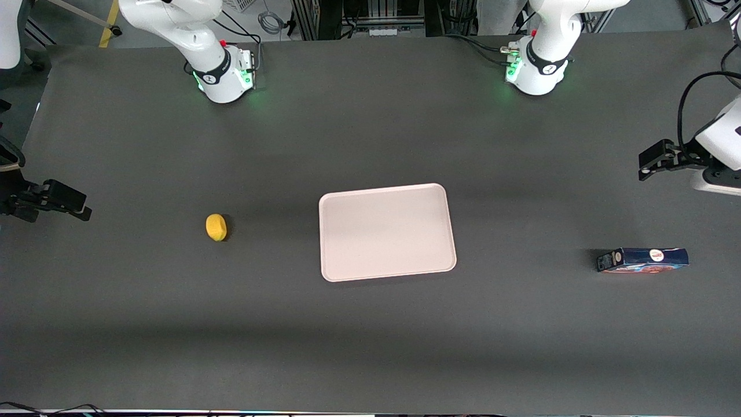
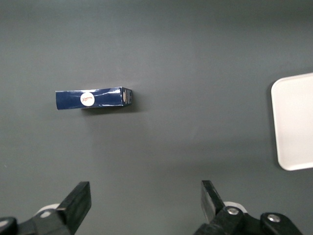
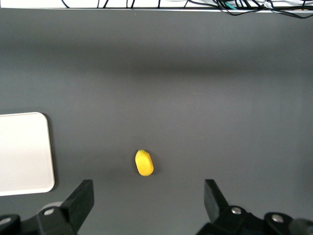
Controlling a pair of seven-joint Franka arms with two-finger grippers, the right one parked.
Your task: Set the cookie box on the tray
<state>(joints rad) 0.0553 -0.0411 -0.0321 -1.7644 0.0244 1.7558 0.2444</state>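
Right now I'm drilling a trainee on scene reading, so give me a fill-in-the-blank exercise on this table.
1. The cookie box lies on the ____, not on the tray.
2. The left gripper hovers with its fingers ____, holding nothing.
3. The small lump toward the parked arm's end is ____ in colour.
4. The tray carries ____ objects.

Missing words: table; open; yellow; no
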